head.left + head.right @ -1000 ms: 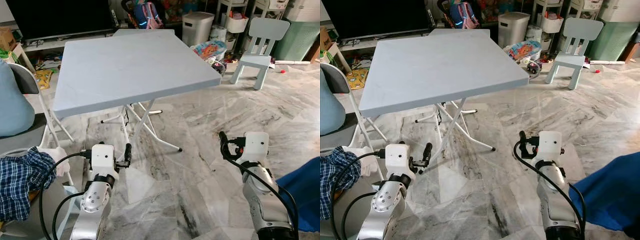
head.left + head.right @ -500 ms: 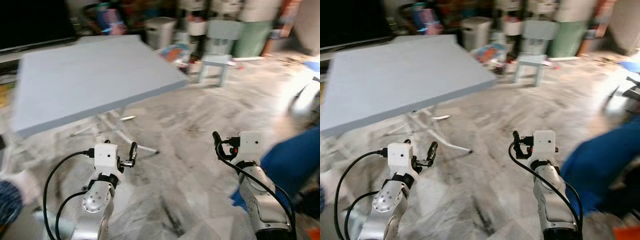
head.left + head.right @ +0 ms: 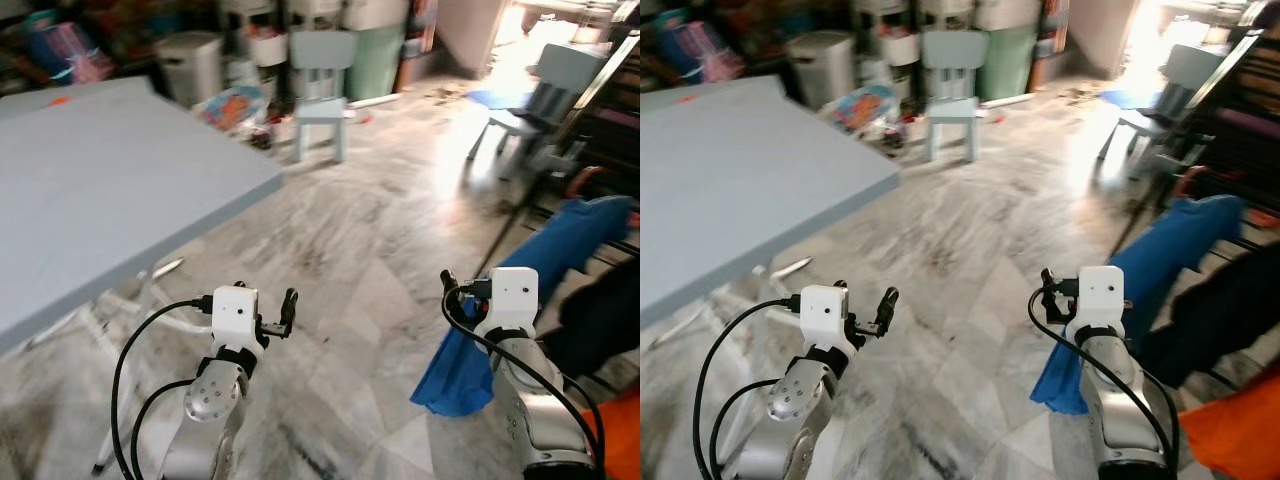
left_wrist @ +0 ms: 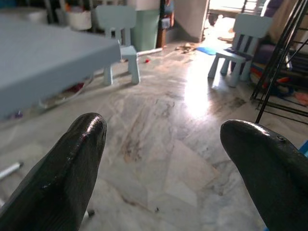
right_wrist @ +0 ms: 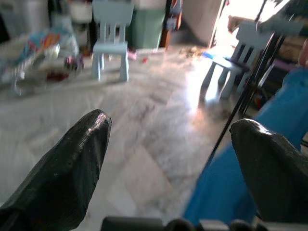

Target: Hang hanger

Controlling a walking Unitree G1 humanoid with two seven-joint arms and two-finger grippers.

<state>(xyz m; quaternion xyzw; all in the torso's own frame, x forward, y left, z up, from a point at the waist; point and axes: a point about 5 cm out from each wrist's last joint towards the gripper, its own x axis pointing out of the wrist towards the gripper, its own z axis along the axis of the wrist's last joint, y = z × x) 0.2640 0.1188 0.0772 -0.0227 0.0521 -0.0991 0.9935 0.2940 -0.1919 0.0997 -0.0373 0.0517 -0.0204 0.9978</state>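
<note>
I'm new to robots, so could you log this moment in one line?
left gripper: open, empty | right gripper: open, empty | blue garment on rack, right

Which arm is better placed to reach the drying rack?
Probably the right gripper: open and empty, nearest the black rack and the blue cloth. The left gripper sits by the table.

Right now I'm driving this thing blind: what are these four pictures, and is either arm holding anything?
The two wide pictures come from the head of a walking robot with two silver arms. The two close pictures look along each arm's black fingers. The left gripper and right gripper are both open and hold nothing. To the left stands a grey folding table. To the right a blue cloth hangs on a black drying rack. Pale blue child's chairs stand on the marble floor. I can't make out a hanger.
</note>
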